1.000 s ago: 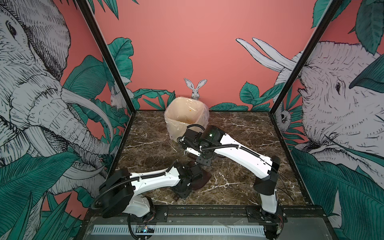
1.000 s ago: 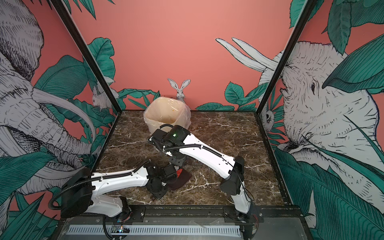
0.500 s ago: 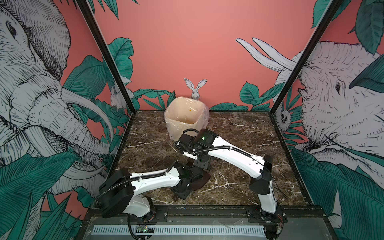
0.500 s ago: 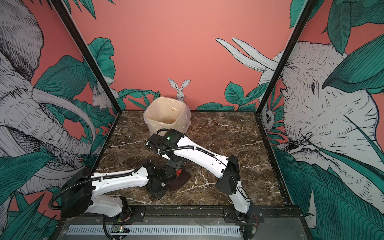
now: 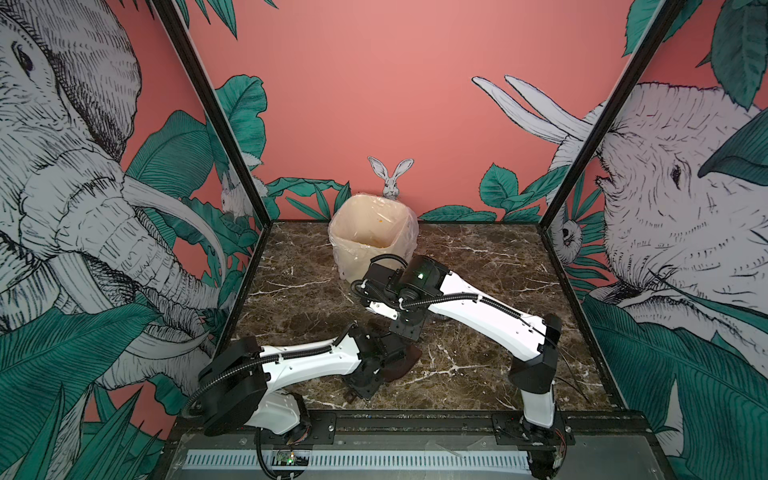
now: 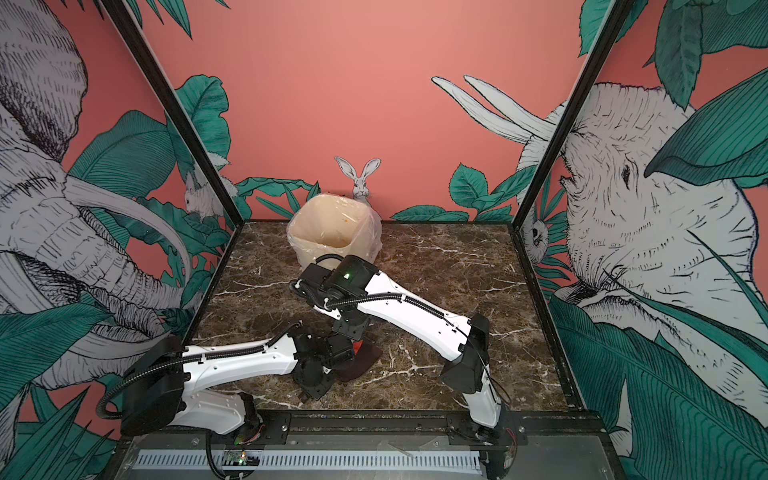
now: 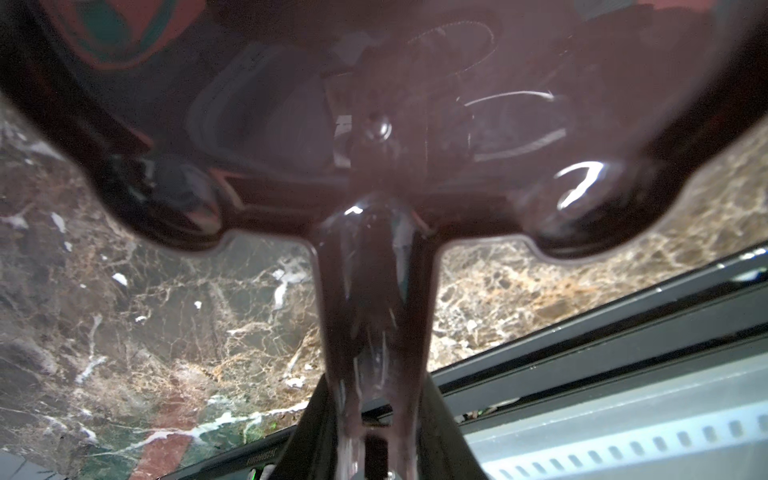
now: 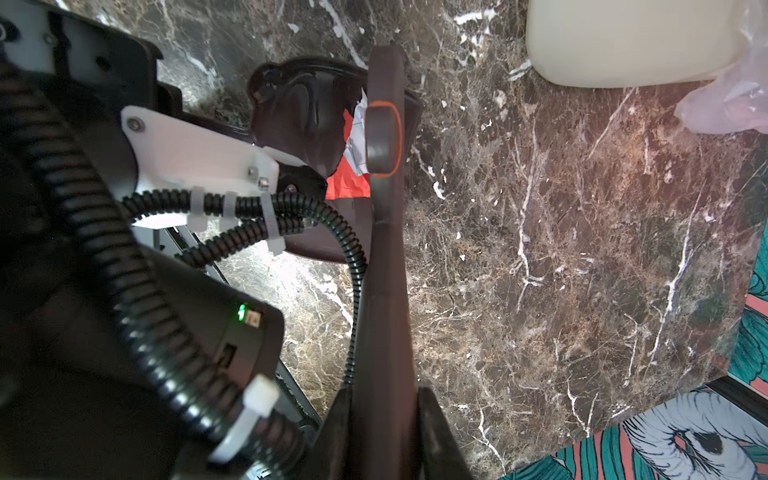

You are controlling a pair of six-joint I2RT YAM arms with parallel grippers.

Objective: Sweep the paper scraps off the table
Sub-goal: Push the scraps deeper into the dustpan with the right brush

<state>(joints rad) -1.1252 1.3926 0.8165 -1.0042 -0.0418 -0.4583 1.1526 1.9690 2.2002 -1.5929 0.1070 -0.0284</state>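
I have the left jaws clenched on the handle of the dustpan (image 5: 402, 360); the left wrist view shows that handle running straight back between them. The right jaws are clenched on the handle of the brush (image 8: 384, 249).

What matters is the pile. The paper scraps (image 8: 348, 180), red with a crumpled white piece, lie pressed against the brush head on its dustpan side, at or just inside the pan's lip; I cannot tell whether the red edge is fully aboard. In a top view only a red sliver (image 6: 358, 345) shows under the right wrist. The pan sits near six o'clock on the desk (image 5: 478, 291) with its mouth opening toward about two o'clock, and the brush lies along that mouth. So I judge the finishing stroke should push toward eight o'clock, deeper into the pan.

The bin (image 5: 353, 257) stands at twelve o'clock, against the back edge. The left arm carries the pan, but the right wrist hangs between pan and bin and must clear out first. The desk is slick marble, so thin paper may slip under the lip.
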